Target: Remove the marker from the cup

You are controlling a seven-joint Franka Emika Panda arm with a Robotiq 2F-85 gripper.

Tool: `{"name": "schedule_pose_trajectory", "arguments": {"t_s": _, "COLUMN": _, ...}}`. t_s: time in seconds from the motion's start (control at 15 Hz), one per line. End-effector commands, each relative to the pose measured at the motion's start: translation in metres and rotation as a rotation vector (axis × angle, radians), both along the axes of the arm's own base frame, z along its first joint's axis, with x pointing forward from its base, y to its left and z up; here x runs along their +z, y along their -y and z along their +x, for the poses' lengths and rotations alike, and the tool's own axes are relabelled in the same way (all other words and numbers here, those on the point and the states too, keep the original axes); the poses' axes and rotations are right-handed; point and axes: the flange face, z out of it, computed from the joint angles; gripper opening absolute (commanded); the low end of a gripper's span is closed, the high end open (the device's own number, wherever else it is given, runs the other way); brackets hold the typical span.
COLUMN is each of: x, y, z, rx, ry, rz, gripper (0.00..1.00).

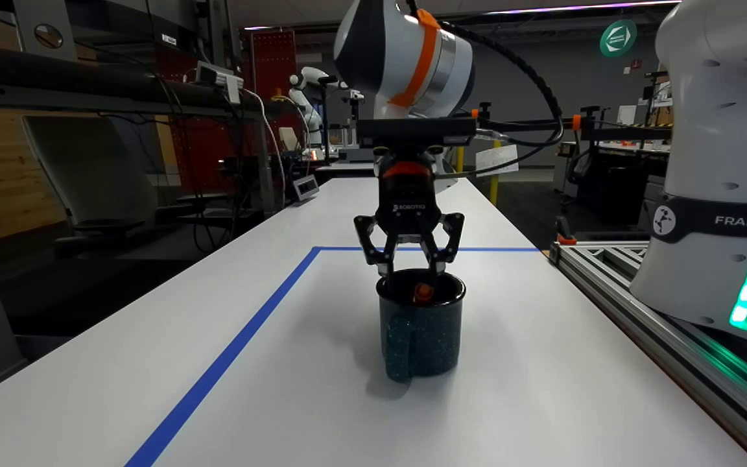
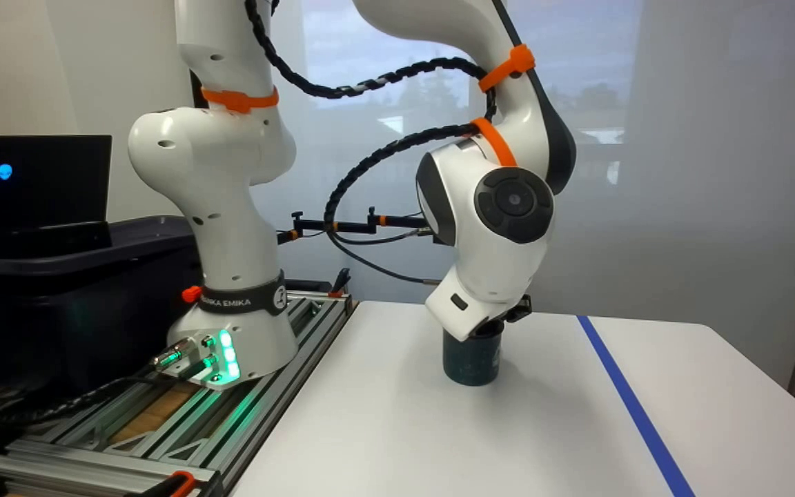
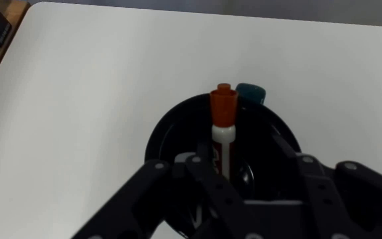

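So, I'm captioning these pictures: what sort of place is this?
Probably a robotics lab: a Franka arm is mounted on a metal frame beside the white table, blue tape marks its top, and another robot arm stands in the background.

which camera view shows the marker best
The wrist view: it shows the marker from its orange cap to the label, though the jaws hide its lower part. In an exterior view, only an orange end shows; in an exterior view where the arm and cup block it, none of it shows.
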Motion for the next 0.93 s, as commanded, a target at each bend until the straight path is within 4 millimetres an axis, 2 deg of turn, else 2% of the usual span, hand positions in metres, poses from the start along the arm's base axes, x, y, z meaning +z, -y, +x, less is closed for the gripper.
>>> {"name": "schedule_pose_trajectory", "arguments": {"t_s": 0.0, "x": -0.005, "y": -0.01, "z": 0.008, "rx": -0.016, "ry": 0.005, "rz": 0.006, "gripper": 0.51}}
{"name": "schedule_pose_trajectory", "arguments": {"t_s": 0.07, "x": -0.006, "y": -0.011, "z": 0.009, "rx": -0.016, "ry": 0.002, "rz": 0.007, "gripper": 0.45}}
{"name": "schedule_pose_trajectory", "arguments": {"t_s": 0.13, "x": -0.007, "y": -0.013, "z": 0.009, "rx": -0.016, "ry": 0.0, "rz": 0.009, "gripper": 0.44}}
{"name": "schedule_pose_trajectory", "arguments": {"t_s": 0.2, "x": -0.008, "y": -0.014, "z": 0.01, "rx": -0.016, "ry": -0.003, "rz": 0.013, "gripper": 0.24}}
{"name": "schedule_pose_trajectory", "arguments": {"t_s": 0.33, "x": -0.008, "y": -0.015, "z": 0.01, "rx": -0.014, "ry": -0.004, "rz": 0.019, "gripper": 0.19}}
{"name": "schedule_pose_trajectory", "arguments": {"t_s": 0.47, "x": 0.003, "y": -0.013, "z": 0.008, "rx": -0.009, "ry": 0.004, "rz": 0.041, "gripper": 0.02}}
{"name": "schedule_pose_trajectory", "arguments": {"t_s": 0.53, "x": 0.012, "y": -0.009, "z": 0.004, "rx": -0.006, "ry": 0.009, "rz": 0.05, "gripper": 0.0}}
{"name": "schedule_pose_trajectory", "arguments": {"t_s": 0.6, "x": 0.019, "y": -0.004, "z": 0.0, "rx": -0.008, "ry": 0.015, "rz": 0.062, "gripper": 0.05}}
{"name": "schedule_pose_trajectory", "arguments": {"t_s": 0.87, "x": 0.058, "y": 0.022, "z": -0.014, "rx": -0.034, "ry": 0.06, "rz": 0.152, "gripper": 0.05}}
